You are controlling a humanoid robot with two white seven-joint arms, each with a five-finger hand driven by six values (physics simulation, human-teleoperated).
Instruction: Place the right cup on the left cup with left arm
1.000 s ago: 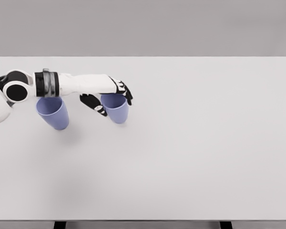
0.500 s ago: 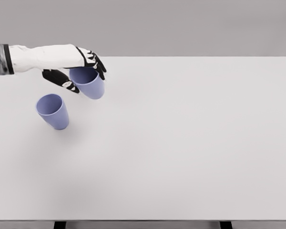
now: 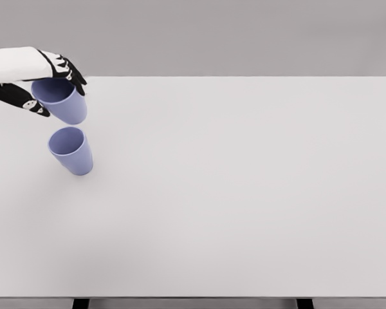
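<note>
A lavender cup point(image 3: 71, 151) stands upright on the white table point(image 3: 244, 193) at the left. A second lavender cup point(image 3: 61, 100) hangs in the air just above it, a little to the left, clear of its rim. My left hand point(image 3: 48, 87) is shut on this raised cup, with black fingers over the far rim and the thumb on the near side. The white forearm comes in from the left edge. No right arm shows.
The table's far edge runs behind the hand, with a plain grey wall beyond it. The table's front edge lies along the bottom of the view, with dark legs under it.
My left hand has lifted the right cup off the table and carried it leftward, from beside the standing cup to just above it.
</note>
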